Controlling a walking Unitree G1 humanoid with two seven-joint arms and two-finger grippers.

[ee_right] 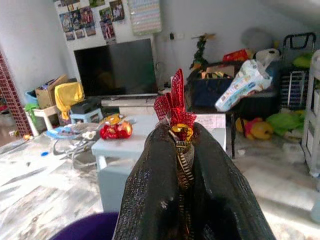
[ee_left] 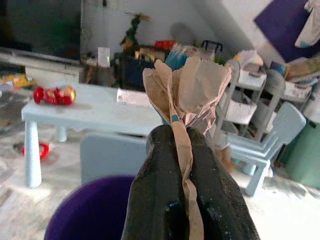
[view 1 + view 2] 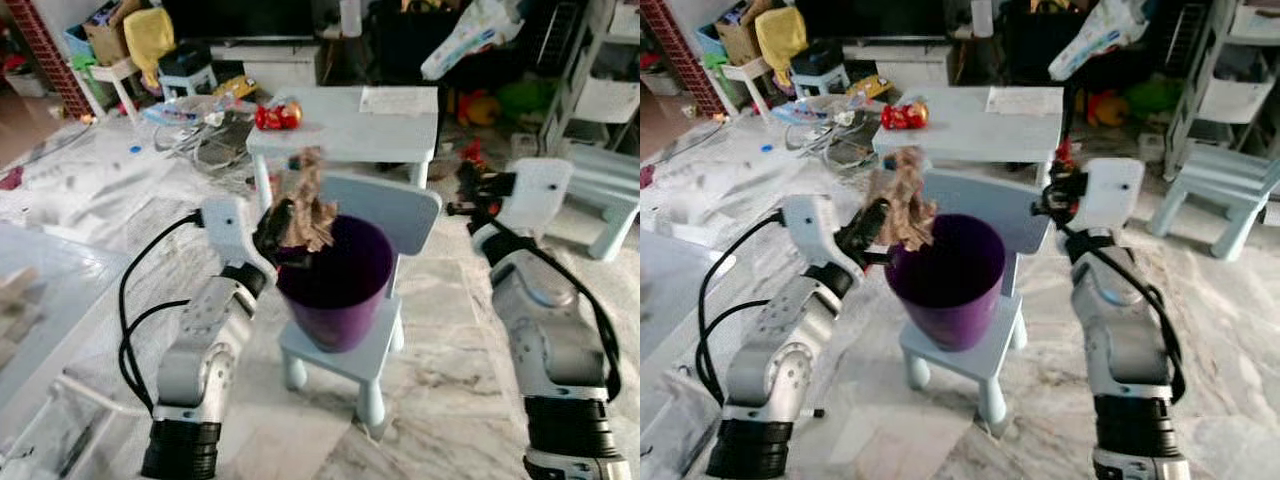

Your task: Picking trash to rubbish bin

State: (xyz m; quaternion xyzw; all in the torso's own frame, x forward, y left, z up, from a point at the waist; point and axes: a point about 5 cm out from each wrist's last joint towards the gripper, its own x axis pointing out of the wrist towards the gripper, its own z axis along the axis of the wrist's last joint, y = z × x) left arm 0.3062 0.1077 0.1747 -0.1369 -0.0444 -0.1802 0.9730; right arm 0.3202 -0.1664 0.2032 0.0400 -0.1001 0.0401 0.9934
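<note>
A purple bin [image 3: 336, 283] stands on a small pale-blue chair [image 3: 385, 208] in front of me. My left gripper [image 3: 288, 222] is shut on a crumpled brown paper [image 3: 311, 208], which sticks up over the bin's left rim; the left wrist view shows the brown paper [image 2: 183, 90] pinched between the fingers above the bin [image 2: 92, 211]. My right gripper [image 3: 468, 186] is raised to the right of the chair back, shut on a red foil wrapper [image 1: 175, 107]. Another red wrapper [image 3: 278, 115] lies on the pale-blue table [image 3: 350, 125] behind.
A second small blue chair [image 3: 610, 205] stands at the right. Cables and clutter [image 3: 200, 125] lie on the floor at the back left, with a TV stand [image 3: 270, 55] and shelves behind. A low surface [image 3: 45, 290] edges in at my left. The marble floor [image 3: 450, 380] surrounds the chair.
</note>
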